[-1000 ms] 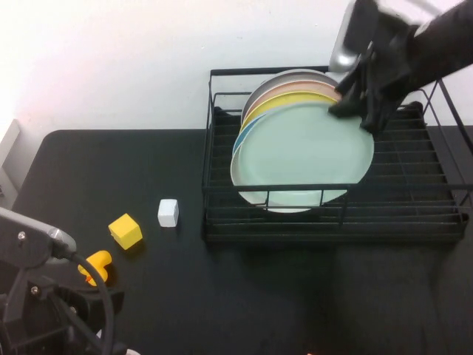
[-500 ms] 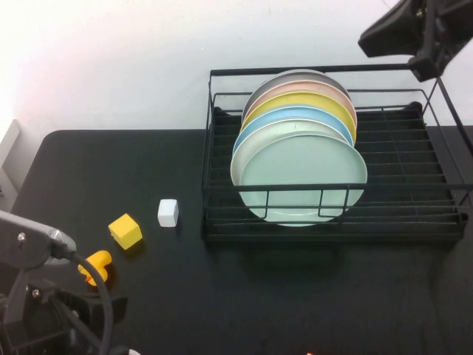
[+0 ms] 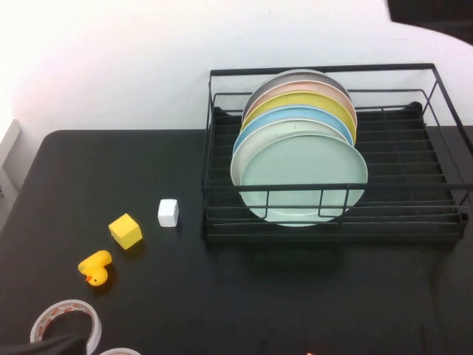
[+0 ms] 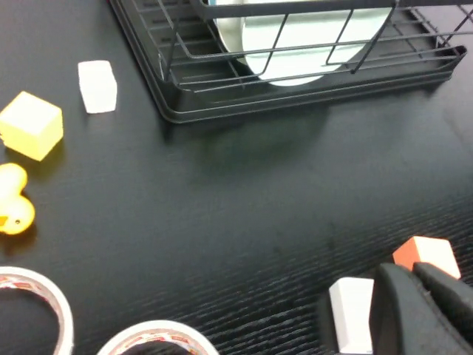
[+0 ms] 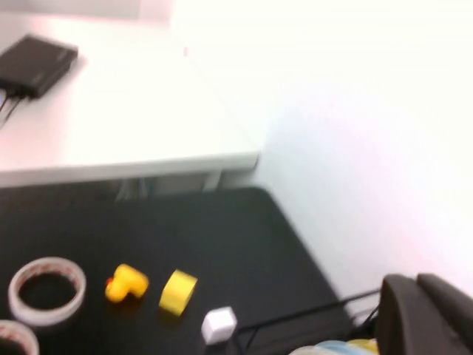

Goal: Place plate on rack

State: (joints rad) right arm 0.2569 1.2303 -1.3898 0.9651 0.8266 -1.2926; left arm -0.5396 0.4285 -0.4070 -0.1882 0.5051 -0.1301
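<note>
The pale mint-green plate [image 3: 303, 175] stands on edge at the front of a row of plates in the black wire rack [image 3: 443, 214]. Nothing holds it. Its lower part also shows through the rack's wires in the left wrist view [image 4: 295, 46]. My right gripper [image 5: 416, 281] is shut and empty, high above the rack's right end. Only a dark part of the right arm [image 3: 432, 11] shows at the top right of the high view. My left gripper [image 4: 411, 272] is shut and empty, well above the table, to the near left of the rack.
Behind the mint plate stand light blue [image 3: 295, 115], yellow [image 3: 307, 101], pink and grey plates. A white cube [image 3: 168, 212], yellow cube [image 3: 126, 231], yellow duck [image 3: 95, 267] and tape rolls [image 3: 66, 323] lie left of the rack. An orange block [image 4: 423, 254] and a white block [image 4: 351, 314] lie by the left gripper.
My right gripper let go of the mint plate and rose up and away to the top right. The plate settled upright in the rack. The left arm drew back out of the high view.
</note>
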